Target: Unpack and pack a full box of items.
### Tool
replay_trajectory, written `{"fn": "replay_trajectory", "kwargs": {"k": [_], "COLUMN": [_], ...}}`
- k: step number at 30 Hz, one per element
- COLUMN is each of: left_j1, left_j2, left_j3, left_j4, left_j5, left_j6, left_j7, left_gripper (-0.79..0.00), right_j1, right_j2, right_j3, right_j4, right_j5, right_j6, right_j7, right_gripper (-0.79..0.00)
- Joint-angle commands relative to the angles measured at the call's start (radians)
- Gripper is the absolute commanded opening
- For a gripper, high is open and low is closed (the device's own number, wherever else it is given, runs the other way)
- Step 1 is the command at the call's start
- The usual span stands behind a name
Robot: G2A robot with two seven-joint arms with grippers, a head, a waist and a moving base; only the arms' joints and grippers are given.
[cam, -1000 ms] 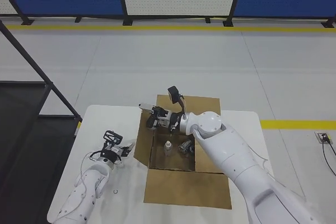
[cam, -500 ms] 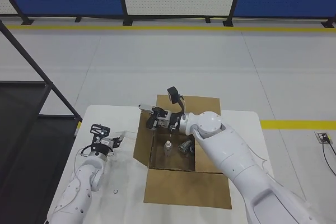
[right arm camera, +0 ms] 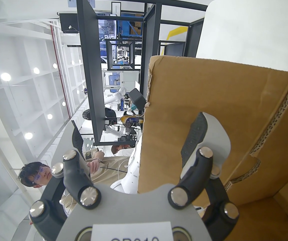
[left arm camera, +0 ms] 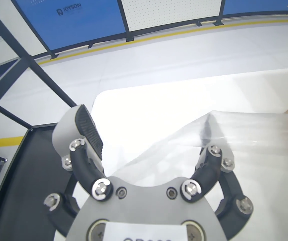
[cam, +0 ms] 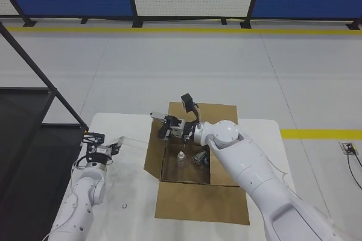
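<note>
Counts from the top view: one open cardboard box (cam: 196,206) mid-table, two items visible inside it, one clear plastic bag (left arm camera: 246,131) outside it, and one small ring-shaped bit (cam: 125,206) alone on the white table (cam: 133,181) near the front edge. The items in the box were a small white-capped bottle (cam: 181,159), standing upright, and a darker item (cam: 199,158) just beside it; can't tell what the second one was. Four box flaps were folded outward. The left gripper (left arm camera: 146,119) was over the table's far left corner, well apart from the box, with jaws spread wide and clamping nothing. The bag lay draped across one of its fingers and ran off toward the box. The right gripper (right arm camera: 137,121) was at the box's far left corner with jaws also spread. It straddled the upright edge of the left flap (right arm camera: 209,88), one finger (right arm camera: 196,131) on the inner face and the other outside. Neither pad was visibly pressed on the cardboard.
</note>
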Motion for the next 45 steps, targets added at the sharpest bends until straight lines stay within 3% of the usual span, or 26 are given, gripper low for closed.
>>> {"fn": "replay_trajectory", "kwargs": {"k": [1,13,24,45], "left_j1": [0.004,0.032,0.039,-0.105], "left_j2": [0.001,0.006,0.007,-0.016], "left_j3": [-0.017,-0.138,-0.143,-0.193], "left_j4": [-0.006,-0.027,-0.030,0.177], "left_j5": [-0.021,-0.223,-0.238,-0.407], "left_j6": [0.010,0.024,0.011,0.272], "left_j7": [-0.008,-0.065,-0.075,-0.158], "left_gripper": [0.000,0.000,0.000,0.000], "right_j1": [0.000,0.000,0.004,0.010], "right_j2": [-0.001,-0.006,-0.012,-0.019], "right_j3": [0.004,0.025,0.041,0.075], "right_j4": [0.002,0.012,0.023,0.044], "right_j5": [-0.003,-0.022,-0.038,-0.064], "right_j6": [0.000,-0.001,0.006,0.001], "right_j7": [0.003,0.014,0.023,0.039], "right_gripper": [0.000,0.000,0.000,0.000]}}
